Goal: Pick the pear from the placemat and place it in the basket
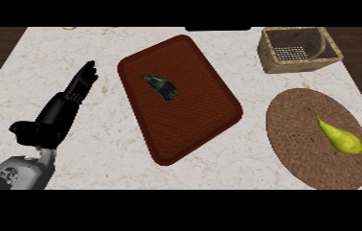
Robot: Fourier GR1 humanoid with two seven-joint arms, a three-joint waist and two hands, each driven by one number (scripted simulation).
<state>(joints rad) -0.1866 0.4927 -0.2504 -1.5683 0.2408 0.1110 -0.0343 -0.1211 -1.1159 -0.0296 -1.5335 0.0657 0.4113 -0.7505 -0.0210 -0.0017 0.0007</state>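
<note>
A yellow-green pear (339, 137) lies on a round brown woven placemat (300, 124) at the right edge of the counter. The square wicker basket (272, 57) stands at the back right, beyond the placemat, with nothing visible in it. My left hand (60, 110) rests at the left side of the counter, fingers straight and pointing away from me, far from the pear. My right hand does not show.
A dark red-brown rectangular mat (191, 115) lies in the middle of the counter with a dark greenish object (162, 87) on it. The counter's top is pale marble (106, 144); dark floor shows past its far corners.
</note>
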